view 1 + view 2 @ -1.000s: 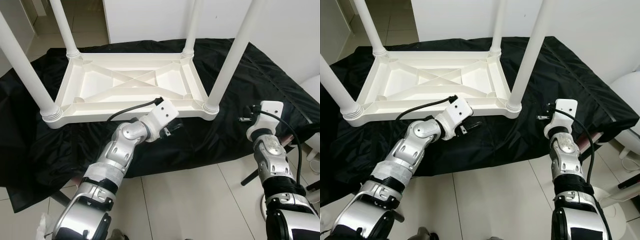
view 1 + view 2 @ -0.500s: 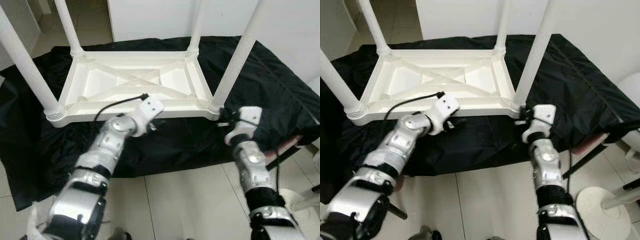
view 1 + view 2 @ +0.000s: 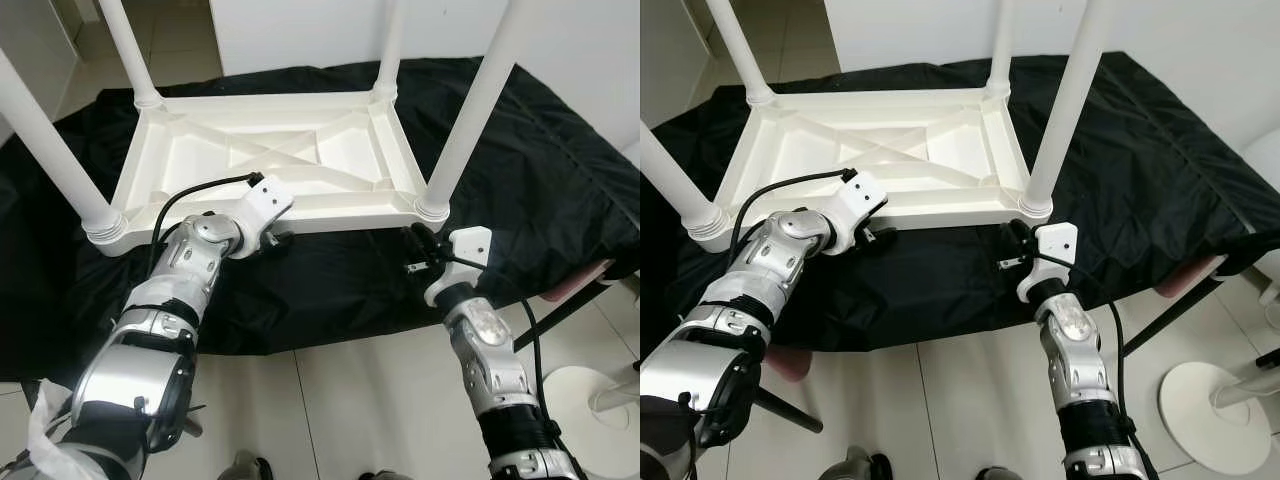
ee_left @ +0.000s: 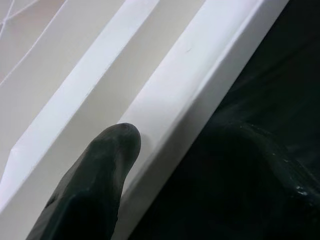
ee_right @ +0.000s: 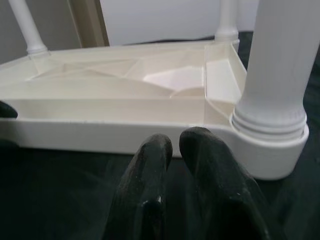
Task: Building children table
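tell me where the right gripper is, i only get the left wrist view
Observer: The right gripper is at the near right corner of the table, fingers shut, low over the cloth by the rim.
Operator: are the legs on
Observer: Four white legs stand up from the corners. The near right leg rises just behind that gripper.
Operator: whats the table on
Observer: It lies upside down on a black cloth that hangs over the near edge.
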{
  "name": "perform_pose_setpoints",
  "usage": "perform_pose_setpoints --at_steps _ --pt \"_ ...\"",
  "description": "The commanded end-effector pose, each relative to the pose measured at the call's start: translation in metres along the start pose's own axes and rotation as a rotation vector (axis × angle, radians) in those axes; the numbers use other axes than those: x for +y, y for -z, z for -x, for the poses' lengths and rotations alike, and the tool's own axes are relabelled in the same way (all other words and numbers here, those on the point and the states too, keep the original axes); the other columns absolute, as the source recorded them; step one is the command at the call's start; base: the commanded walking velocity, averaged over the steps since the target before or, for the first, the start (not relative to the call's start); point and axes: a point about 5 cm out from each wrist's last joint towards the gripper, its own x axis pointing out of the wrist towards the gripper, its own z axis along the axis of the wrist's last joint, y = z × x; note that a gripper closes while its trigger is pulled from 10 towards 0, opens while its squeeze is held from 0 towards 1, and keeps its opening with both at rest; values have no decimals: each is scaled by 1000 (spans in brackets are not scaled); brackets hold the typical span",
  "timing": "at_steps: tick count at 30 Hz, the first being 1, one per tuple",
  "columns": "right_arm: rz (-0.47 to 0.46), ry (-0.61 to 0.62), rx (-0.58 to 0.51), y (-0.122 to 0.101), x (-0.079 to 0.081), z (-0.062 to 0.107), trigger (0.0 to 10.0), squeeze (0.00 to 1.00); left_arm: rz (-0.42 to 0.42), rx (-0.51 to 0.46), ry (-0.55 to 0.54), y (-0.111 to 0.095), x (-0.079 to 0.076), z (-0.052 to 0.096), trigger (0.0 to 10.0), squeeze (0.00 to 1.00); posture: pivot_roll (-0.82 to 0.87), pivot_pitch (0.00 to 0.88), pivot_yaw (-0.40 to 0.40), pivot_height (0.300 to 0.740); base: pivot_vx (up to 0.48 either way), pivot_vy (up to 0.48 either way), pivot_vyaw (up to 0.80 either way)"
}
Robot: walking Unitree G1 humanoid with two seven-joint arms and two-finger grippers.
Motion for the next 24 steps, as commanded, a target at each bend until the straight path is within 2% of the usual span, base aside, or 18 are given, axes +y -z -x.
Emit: perform_pose_setpoints --at_steps 1,6,10,16,17,18,19,20,21,24 --pt "-7 -3 28 2 1 5 10000 0 5 40 -598 9 37 13 10000 0 -107 193 57 740 0 0 0" --pt "-1 -9 36 2 1 7 10000 0 2 67 -592 14 40 15 10000 0 -111 205 58 740 0 0 0" --pt "14 -17 58 2 2 11 10000 0 17 131 -485 25 40 17 10000 0 -110 221 59 740 0 0 0" --pt "14 -18 76 1 3 12 10000 0 30 116 -400 28 36 16 10000 0 -104 222 63 740 0 0 0" --pt "13 -18 80 2 3 12 10000 0 49 101 -381 27 36 16 4431 0 -102 223 63 740 0 0 0" --pt "13 -18 80 2 3 12 10000 0 49 101 -381 27 36 16 4431 0 -102 223 63 740 0 0 0" --pt "11 -20 84 3 5 12 10000 0 53 92 -365 27 35 17 863 0 -95 219 64 740 0 0 0" --pt "11 -20 84 3 5 12 10000 0 53 92 -365 27 35 17 863 0 -95 219 64 740 0 0 0" --pt "11 -23 87 4 7 11 10000 0 54 86 -356 28 34 17 0 0 -93 216 64 740 0 0 0" --pt "9 -30 90 4 9 9 10000 0 47 76 -334 28 31 17 0 0 -92 213 65 740 0 0 0"
